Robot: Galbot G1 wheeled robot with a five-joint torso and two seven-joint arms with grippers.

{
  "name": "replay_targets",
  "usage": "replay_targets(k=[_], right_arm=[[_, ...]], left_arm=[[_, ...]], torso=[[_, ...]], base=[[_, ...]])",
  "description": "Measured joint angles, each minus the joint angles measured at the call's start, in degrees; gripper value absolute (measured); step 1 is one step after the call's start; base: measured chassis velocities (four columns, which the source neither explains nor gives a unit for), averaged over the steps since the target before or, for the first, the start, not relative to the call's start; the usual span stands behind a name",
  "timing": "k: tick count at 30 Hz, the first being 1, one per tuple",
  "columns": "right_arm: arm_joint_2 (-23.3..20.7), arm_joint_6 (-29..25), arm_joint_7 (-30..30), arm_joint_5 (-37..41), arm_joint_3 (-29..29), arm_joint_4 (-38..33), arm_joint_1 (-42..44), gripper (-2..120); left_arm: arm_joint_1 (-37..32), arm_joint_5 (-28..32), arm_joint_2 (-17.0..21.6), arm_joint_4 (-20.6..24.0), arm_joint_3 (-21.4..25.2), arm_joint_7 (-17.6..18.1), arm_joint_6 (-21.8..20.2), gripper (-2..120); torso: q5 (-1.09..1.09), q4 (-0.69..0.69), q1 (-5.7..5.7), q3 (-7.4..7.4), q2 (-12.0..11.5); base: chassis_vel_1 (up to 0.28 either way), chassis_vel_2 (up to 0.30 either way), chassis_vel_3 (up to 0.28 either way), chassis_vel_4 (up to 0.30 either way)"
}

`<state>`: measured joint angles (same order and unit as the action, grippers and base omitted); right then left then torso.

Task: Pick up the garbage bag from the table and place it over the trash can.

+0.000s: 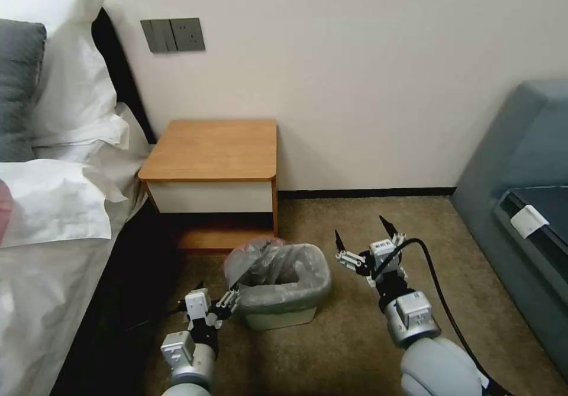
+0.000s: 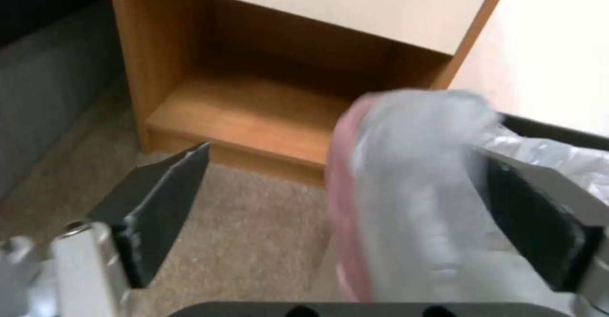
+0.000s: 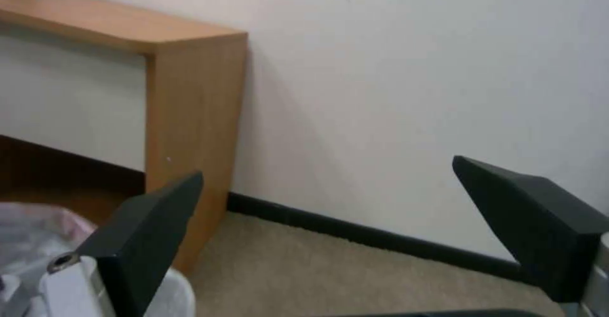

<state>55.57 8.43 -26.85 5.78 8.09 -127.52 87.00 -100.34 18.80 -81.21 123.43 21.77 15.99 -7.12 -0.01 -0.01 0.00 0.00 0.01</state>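
1. Your garbage bag (image 1: 278, 269) already drapes over the trash can (image 1: 279, 316), lower centre of the head view, below the table (image 1: 213, 149).
2. Left gripper (image 1: 216, 301): jaws wide around the bag's corner; withdrawing could snag it.
3. Right gripper (image 1: 362, 237): jaws wide, empty.

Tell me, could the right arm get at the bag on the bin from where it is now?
Probably yes. The right gripper hangs open beside the trash can, with bare carpet between it and the garbage bag draped over the rim.
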Motion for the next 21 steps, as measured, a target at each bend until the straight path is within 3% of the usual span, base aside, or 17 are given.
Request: replay_targets(k=[11,14,15,17,18,21], right_arm=[[2.35,-1.89,0.31,-0.9,1.49,1.5,1.42,100],[3.49,-6.07,2.15,-0.94,3.46,1.86,3.48,100],[3.49,-6.07,2.15,-0.94,3.46,1.86,3.48,100],[5.16,-11.76,6.04,-0.73,6.87,3.06,7.86,100],[5.16,-11.76,6.04,-0.73,6.87,3.06,7.86,100],[9.09,-20.49,13.24,0.61,12.82,5.99,14.46,100]], left_arm=[[-0.46,2.41,1.96,-0.73,-0.13,-2.23,-0.97,100],[-1.35,-0.35,1.62,-0.5,1.01,-3.2,4.17,100],[-1.35,-0.35,1.62,-0.5,1.01,-3.2,4.17,100],[-3.16,-2.9,1.21,1.4,3.63,-4.36,7.95,100],[-3.16,-2.9,1.21,1.4,3.63,-4.36,7.95,100],[-6.08,-6.7,0.92,3.48,7.19,-5.28,14.66,100]], torso=[[0.0,0.01,0.0,0.0,-0.01],[0.0,0.02,0.0,0.0,-0.01],[0.0,0.02,0.0,0.0,-0.01],[0.01,0.01,0.0,0.0,-0.01],[0.01,0.01,0.0,0.0,-0.01],[0.01,0.0,0.0,0.0,-0.01]], base=[[0.0,0.0,0.0,0.0],[0.0,0.0,0.0,0.0],[0.0,0.0,0.0,0.0],[0.0,0.0,0.0,0.0],[0.0,0.0,0.0,0.0],[0.0,0.0,0.0,0.0]])
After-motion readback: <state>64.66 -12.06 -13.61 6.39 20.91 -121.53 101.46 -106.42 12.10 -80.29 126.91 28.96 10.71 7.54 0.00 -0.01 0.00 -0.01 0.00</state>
